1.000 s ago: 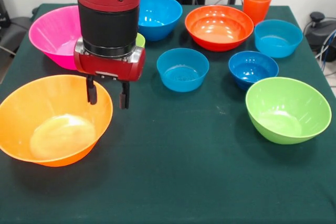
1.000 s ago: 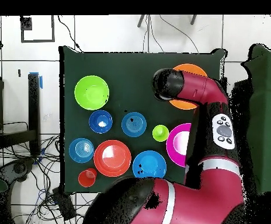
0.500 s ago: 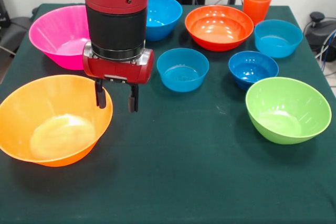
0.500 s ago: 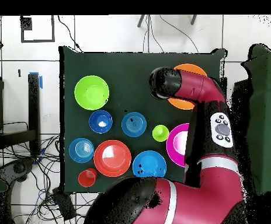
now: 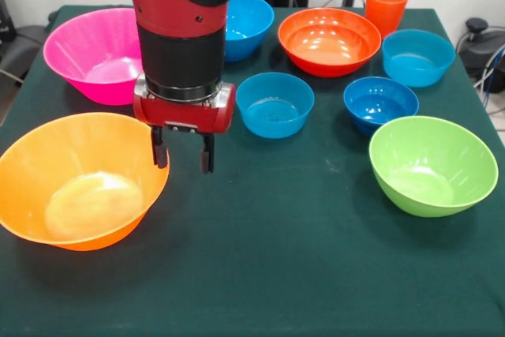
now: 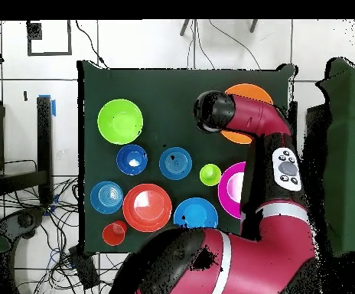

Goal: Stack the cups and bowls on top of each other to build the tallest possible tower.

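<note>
While the jaws (image 5: 184,157) hang open over the rim of the large orange bowl (image 5: 79,179), lower them so one finger passes inside the wall and one outside, then close squarely on the rim; a skewed bite will likely let the glossy plastic slip. No tower exists yet: every bowl sits upright and separate on the tabletop (image 5: 276,258). The orange bowl is wide, shallow and shiny, standing at the tabletop's near left corner in the front view, just in front of the pink bowl (image 5: 91,53)
</note>
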Motion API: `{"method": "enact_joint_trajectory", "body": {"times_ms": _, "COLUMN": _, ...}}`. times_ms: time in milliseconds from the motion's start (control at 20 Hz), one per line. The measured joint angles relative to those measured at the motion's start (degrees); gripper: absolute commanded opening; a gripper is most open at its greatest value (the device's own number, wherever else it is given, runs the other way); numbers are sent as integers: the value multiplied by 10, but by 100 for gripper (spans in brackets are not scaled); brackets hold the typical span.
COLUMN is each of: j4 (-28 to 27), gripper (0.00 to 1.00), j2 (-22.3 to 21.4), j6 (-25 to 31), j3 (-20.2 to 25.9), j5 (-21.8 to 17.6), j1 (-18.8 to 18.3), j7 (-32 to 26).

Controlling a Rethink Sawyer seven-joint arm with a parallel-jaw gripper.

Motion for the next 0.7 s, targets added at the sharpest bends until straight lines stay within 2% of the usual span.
{"method": "enact_joint_trajectory", "body": {"times_ms": 700, "j4": -6, "gripper": 100, "j2": 17, "j6": 0, "j3": 1, "j5": 0, "j1": 0, "j7": 0}}
